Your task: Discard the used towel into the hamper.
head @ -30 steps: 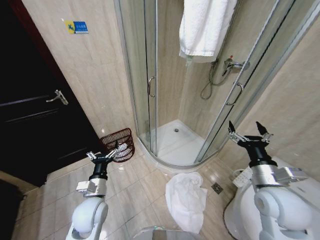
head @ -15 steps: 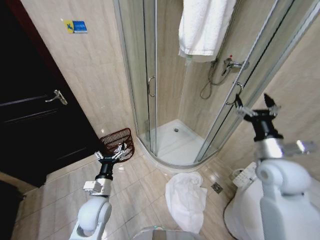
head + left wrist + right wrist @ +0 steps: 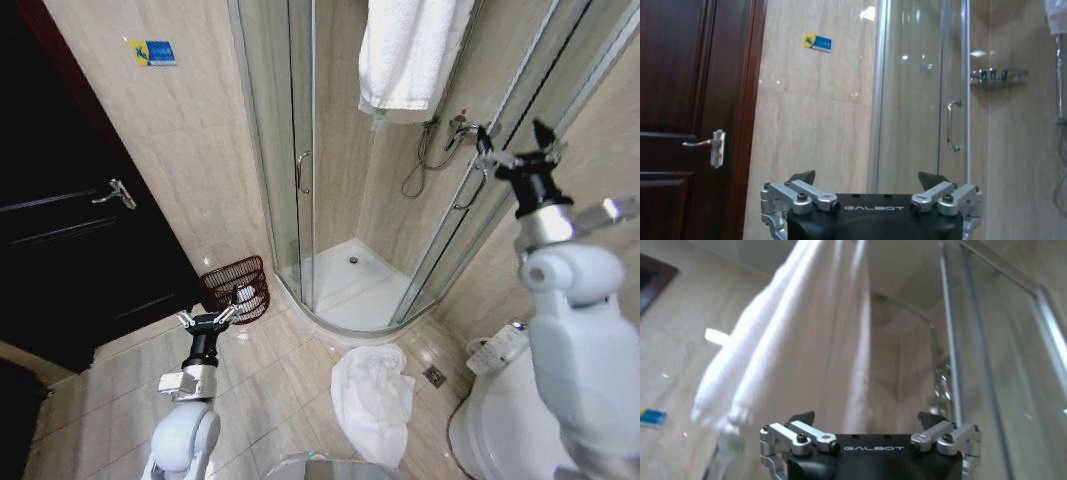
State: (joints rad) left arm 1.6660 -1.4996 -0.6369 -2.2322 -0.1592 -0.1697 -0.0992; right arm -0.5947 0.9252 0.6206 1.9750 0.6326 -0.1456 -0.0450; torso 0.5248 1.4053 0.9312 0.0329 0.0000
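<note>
A white towel (image 3: 410,50) hangs over the top of the shower enclosure and looms close in the right wrist view (image 3: 800,340). Another white towel (image 3: 372,395) lies crumpled on the floor tiles in front of the shower. The hamper (image 3: 236,288), a dark red-brown wire basket, stands on the floor by the wall left of the shower. My right gripper (image 3: 512,145) is raised high beside the glass door, open and empty (image 3: 867,416), below and right of the hanging towel. My left gripper (image 3: 209,318) hovers low just in front of the hamper, open and empty (image 3: 867,176).
A dark wooden door (image 3: 60,230) with a lever handle is on the left. The curved glass shower enclosure (image 3: 300,160) has vertical handles and a shower mixer (image 3: 455,128) inside. A white toilet (image 3: 500,420) sits at lower right, and a floor drain (image 3: 434,376) beside it.
My right arm has risen from about waist height to the level of the shower mixer, closer to the hanging towel. The left gripper shifted only slightly near the hamper.
</note>
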